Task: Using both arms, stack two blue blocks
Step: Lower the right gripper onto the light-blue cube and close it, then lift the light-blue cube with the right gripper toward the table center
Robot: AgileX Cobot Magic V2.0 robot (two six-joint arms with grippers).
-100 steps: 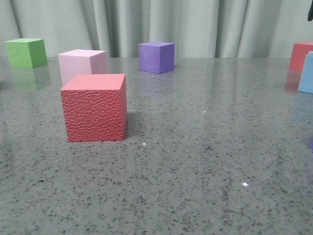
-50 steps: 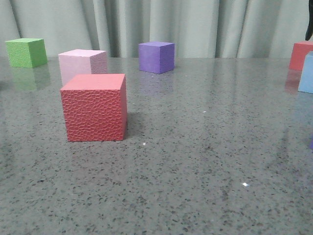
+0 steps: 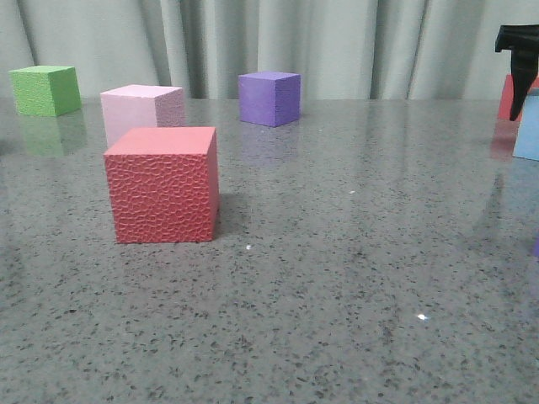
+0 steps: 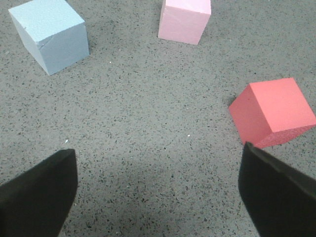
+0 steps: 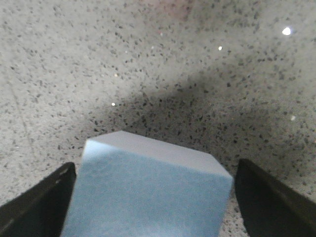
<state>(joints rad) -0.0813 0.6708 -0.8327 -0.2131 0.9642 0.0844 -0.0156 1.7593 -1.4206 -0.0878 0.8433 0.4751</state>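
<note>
One light blue block (image 5: 148,192) lies between the fingers of my right gripper (image 5: 155,205), which is open, with a finger close on each side and a small gap at one finger (image 5: 274,202). In the front view this block (image 3: 529,130) shows at the right edge, with the black right gripper (image 3: 517,50) coming down over it. The second blue block (image 4: 49,34) lies on the table well ahead of my left gripper (image 4: 158,192), which is open and empty above bare table. The left gripper is out of the front view.
A large red textured cube (image 3: 162,183) stands left of centre, with a pink cube (image 3: 141,108) behind it. A green cube (image 3: 45,89) is at the far left and a purple cube (image 3: 269,98) at the back. Another red block (image 3: 510,94) is behind the right gripper.
The right gripper has come down into the front view at the top right, over the blue block. The cubes have not moved.
</note>
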